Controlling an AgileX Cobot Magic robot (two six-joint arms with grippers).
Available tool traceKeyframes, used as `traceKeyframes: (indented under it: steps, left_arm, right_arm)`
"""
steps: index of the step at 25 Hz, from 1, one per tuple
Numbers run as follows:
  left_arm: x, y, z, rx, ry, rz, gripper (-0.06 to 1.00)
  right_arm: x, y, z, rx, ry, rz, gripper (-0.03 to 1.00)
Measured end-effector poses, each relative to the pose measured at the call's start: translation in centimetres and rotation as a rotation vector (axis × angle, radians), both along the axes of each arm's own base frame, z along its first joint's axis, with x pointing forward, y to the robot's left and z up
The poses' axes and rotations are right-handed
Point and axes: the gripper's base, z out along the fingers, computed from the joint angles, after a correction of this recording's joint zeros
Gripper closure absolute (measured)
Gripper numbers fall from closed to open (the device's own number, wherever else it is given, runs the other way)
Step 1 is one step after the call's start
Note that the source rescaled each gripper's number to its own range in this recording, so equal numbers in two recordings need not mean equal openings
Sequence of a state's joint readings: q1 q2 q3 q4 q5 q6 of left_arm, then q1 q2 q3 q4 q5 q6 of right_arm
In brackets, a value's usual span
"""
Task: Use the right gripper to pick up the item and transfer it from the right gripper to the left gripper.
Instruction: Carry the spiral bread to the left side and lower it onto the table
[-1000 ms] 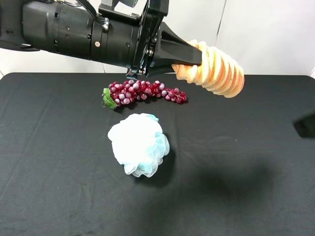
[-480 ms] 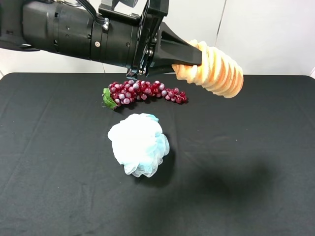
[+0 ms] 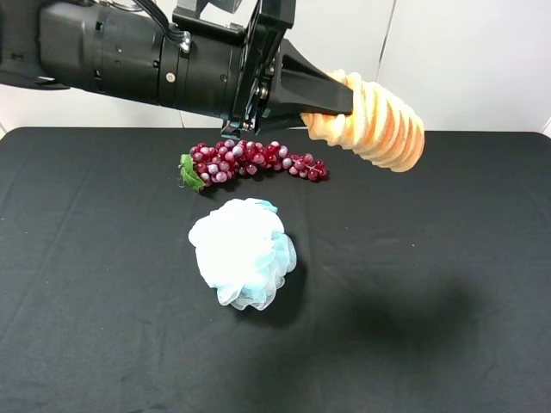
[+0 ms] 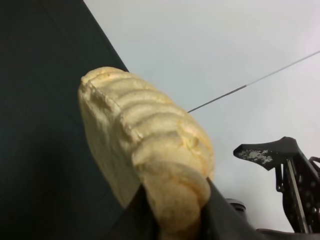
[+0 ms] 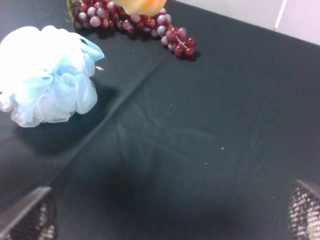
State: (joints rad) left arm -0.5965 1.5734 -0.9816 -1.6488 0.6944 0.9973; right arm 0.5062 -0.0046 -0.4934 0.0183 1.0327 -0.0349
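The golden-tan ridged bread loaf (image 3: 379,120) hangs in the air above the back of the black table (image 3: 448,344). My left gripper (image 3: 331,99), on the thick black cylindrical arm, is shut on the loaf's near end. In the left wrist view the loaf (image 4: 145,150) sits between the black fingers (image 4: 220,220). My right gripper (image 5: 167,220) is out of the high view. In its wrist view its fingertips (image 5: 30,215) stand wide apart and empty, high over the cloth. The loaf's edge (image 5: 142,6) shows at that view's top.
A dark-red grape bunch (image 3: 254,161) lies at the back of the table below the left arm, and also shows in the right wrist view (image 5: 130,22). A white-blue mesh pouf (image 3: 243,252) sits mid-table, and also shows in the right wrist view (image 5: 47,75). White walls stand behind.
The dark shape of the right gripper at the high view's right edge one second ago has gone out of view. The left gripper and loaf have hardly moved.
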Motion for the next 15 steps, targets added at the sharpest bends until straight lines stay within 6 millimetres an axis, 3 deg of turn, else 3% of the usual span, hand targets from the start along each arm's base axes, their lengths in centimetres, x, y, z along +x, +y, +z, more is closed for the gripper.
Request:
traceKeyframes:
  steps: [15]
  left_arm:
    - [0.02, 0.01, -0.01, 0.001, 0.004, 0.004, 0.94]
  right_arm:
    - [0.00, -0.01, 0.03, 0.001, -0.005, -0.011, -0.03]
